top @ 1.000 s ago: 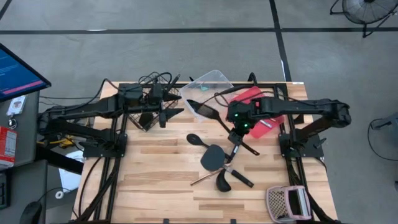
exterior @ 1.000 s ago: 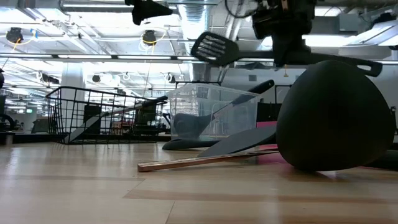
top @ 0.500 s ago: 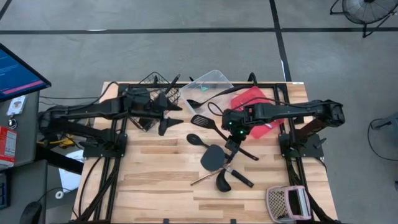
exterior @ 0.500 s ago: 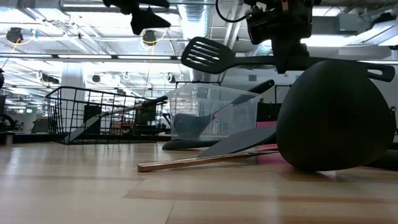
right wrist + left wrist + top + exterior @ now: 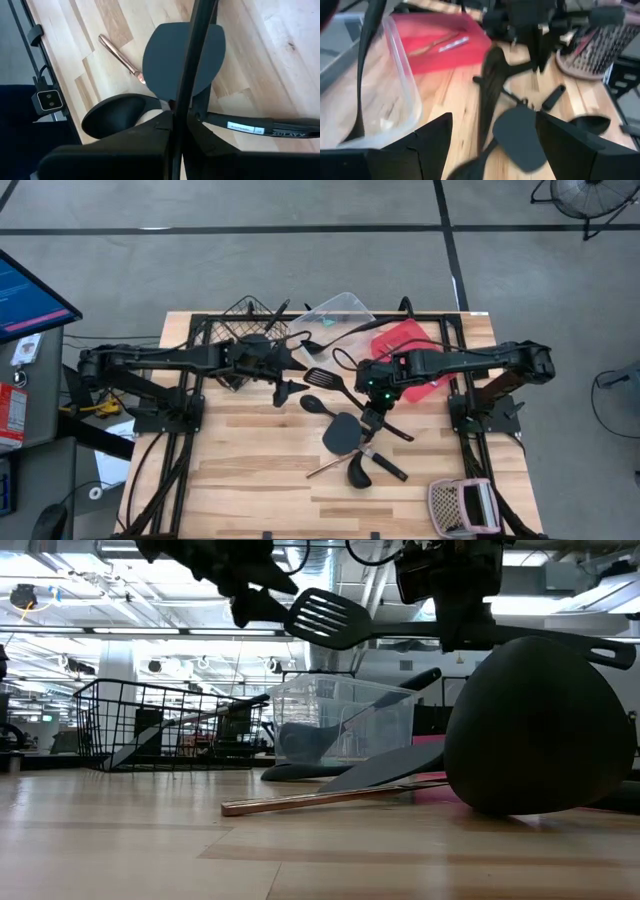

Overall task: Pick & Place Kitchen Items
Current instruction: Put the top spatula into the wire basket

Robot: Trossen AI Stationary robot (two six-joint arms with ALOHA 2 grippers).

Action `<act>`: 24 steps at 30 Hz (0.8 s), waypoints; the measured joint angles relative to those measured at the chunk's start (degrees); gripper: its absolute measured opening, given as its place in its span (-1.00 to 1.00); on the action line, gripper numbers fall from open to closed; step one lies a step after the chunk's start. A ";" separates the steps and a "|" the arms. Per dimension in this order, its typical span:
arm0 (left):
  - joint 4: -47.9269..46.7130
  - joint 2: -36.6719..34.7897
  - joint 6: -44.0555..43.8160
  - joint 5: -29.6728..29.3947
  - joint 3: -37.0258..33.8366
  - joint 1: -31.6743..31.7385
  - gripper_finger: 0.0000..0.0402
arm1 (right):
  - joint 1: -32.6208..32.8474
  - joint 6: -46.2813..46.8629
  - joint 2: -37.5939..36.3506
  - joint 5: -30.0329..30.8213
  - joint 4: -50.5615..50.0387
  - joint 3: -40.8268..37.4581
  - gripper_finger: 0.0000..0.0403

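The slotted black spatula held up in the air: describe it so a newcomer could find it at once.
Start at the red tray at the table's far edge, then move to the right gripper just in front of it, shut on a thin black handle. That handle runs to the black plastic slotted spatula, the only utensil off the table; its slotted head points toward the open left gripper.

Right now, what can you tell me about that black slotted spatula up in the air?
The slotted spatula is black and looks like plastic, with a flat head cut by several long slots and a long thin handle. It hangs level above the table, clear of the utensils lying below. The right claw is shut on its handle. The left claw is open close by its head; whether they touch is unclear.
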 joint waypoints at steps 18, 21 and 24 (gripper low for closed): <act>4.33 0.76 -5.74 3.87 0.00 0.04 -0.56 | 1.11 -0.25 -0.02 0.23 4.34 0.00 -0.94; 4.33 0.75 -6.04 5.19 0.00 0.04 -0.86 | 1.11 -0.45 -0.02 0.22 4.36 0.00 -0.94; 4.33 0.74 -5.96 5.60 0.00 0.04 -0.96 | 1.12 -0.48 -0.02 0.22 4.47 0.00 -0.93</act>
